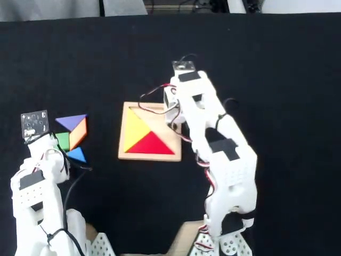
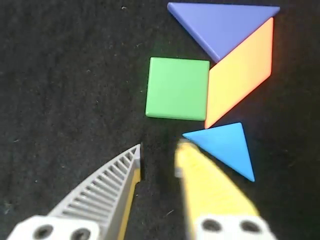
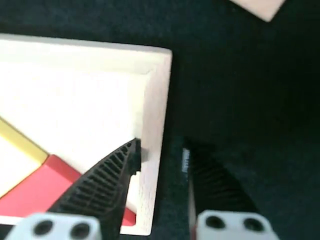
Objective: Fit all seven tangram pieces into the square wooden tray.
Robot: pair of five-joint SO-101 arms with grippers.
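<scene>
Sitting in the square wooden tray [image 1: 149,157] are two pieces: one yellow triangle [image 1: 133,133] on its 9 o'clock side and one red triangle [image 1: 153,144] at 6 o'clock. Four more lie loose on the table at the tray's 9 o'clock: one purple triangle [image 1: 72,121], one orange parallelogram [image 1: 79,133], one green square [image 1: 63,141] and one blue triangle [image 1: 77,154]. The left gripper [image 2: 157,160], narrowly parted, hovers just beside the blue triangle. The right gripper [image 3: 160,152], partly open, straddles the tray wall near 2 o'clock.

Desk [image 1: 266,64]: black cloth surface.
- Square wooden tray [image 1: 149,156], near the centre.
- Four loose pieces clustered toward the left edge, well apart from the tray: purple triangle [image 2: 220,27] touching orange parallelogram [image 2: 240,70]; green square [image 2: 177,88] against the parallelogram; blue triangle [image 2: 227,147] nearest the front edge.
</scene>
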